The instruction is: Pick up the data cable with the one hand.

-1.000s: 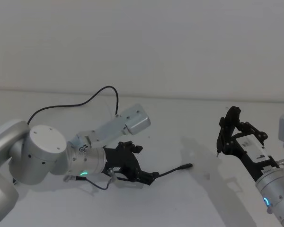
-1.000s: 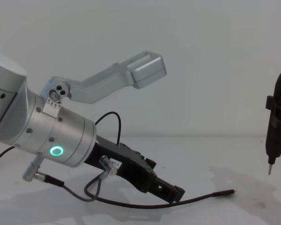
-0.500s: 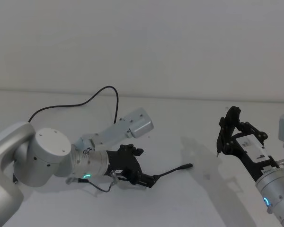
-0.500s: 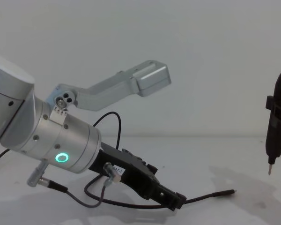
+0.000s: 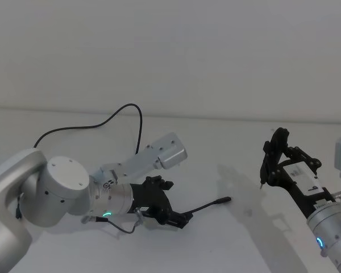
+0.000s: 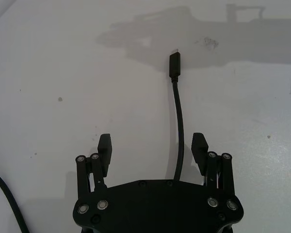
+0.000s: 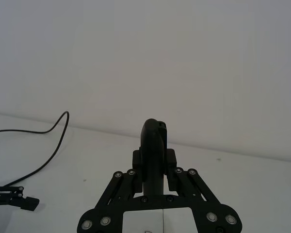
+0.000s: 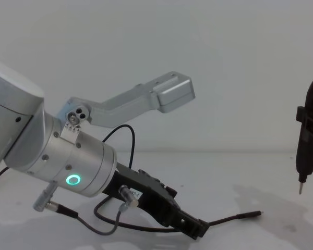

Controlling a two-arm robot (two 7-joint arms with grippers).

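The left gripper (image 6: pixel 152 145), jaws apart, straddles the data cable (image 6: pixel 179 116); the right gripper (image 7: pixel 154 162), far right, clamps a pen-like tool (image 7: pixel 153 133).

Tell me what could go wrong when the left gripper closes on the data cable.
The data cable runs off-centre between the open left gripper's fingers, near one of them, so closing might push it aside. It is thin and lies on the table; the fingertips might close above it. The right gripper, parked, holds a pen-like tool.
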